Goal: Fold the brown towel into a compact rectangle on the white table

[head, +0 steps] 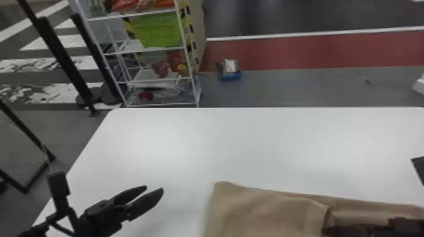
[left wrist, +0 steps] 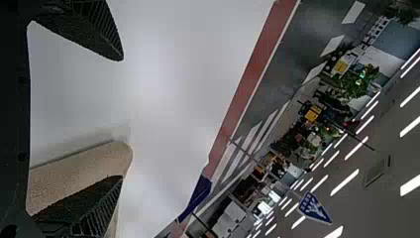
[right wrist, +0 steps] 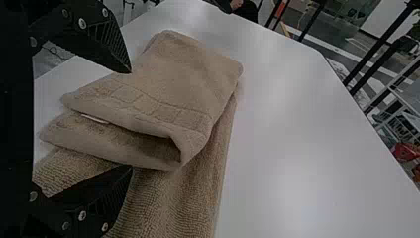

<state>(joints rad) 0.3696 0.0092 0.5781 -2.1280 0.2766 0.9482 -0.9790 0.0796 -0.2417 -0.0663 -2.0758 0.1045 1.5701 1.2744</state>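
Head view: flat white bench (head: 220, 141) w/ brown terry-cloth towel (head: 258, 211), part-folded, near R. Black flat-fingered R hand (right wrist: 131, 119), wide at towel, might grab too few layers b/c they gape. Black L hand (head: 154, 188): wide, left of towel.

Matte black left gripper (head: 154, 188) left of the brown towel (head: 252, 208), flat tapering fingers (head: 143, 204) with ridged inner faces (left wrist: 105, 25), small black block (head: 59, 187) on a slim stem (head: 65, 204), black right gripper (head: 326, 231) by the towel, round silver screws (right wrist: 82, 23)
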